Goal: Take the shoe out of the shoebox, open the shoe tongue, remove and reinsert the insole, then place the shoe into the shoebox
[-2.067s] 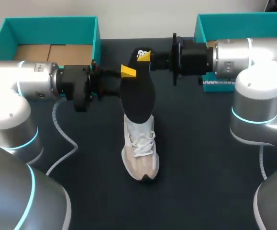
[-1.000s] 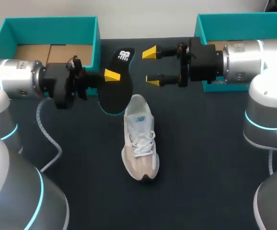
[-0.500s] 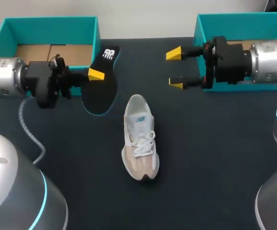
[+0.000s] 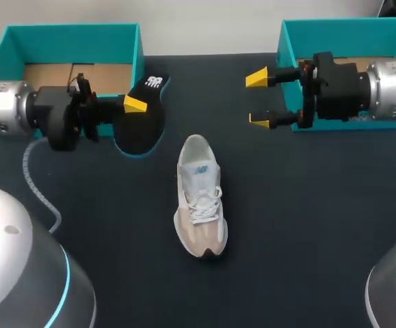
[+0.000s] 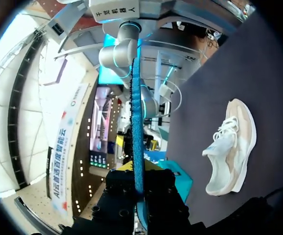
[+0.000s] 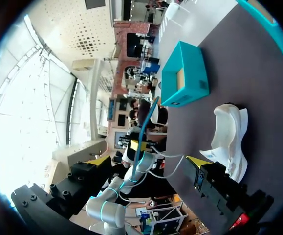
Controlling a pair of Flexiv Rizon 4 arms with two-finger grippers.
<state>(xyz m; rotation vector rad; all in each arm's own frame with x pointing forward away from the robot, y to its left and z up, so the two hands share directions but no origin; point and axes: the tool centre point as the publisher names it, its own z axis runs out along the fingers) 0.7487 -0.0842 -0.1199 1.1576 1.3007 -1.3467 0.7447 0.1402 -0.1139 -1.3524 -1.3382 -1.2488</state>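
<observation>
insole (image 4: 141, 123) is out of the shoe (image 4: 200, 198), clamped by its edge in the left gripper (image 4: 135, 104), just beside the left shoebox (image 4: 71, 29). right gripper (image 4: 260, 99) is spread wide with nothing in it. next is probably the reinsert: keep the pinch firm, aim the insole's toe end into the collar, and let the right gripper steady the heel first. the shoe stands upright on the table (image 4: 307, 225), about 5 o'clock from the left gripper and 7 o'clock from the right, apart from both.
</observation>
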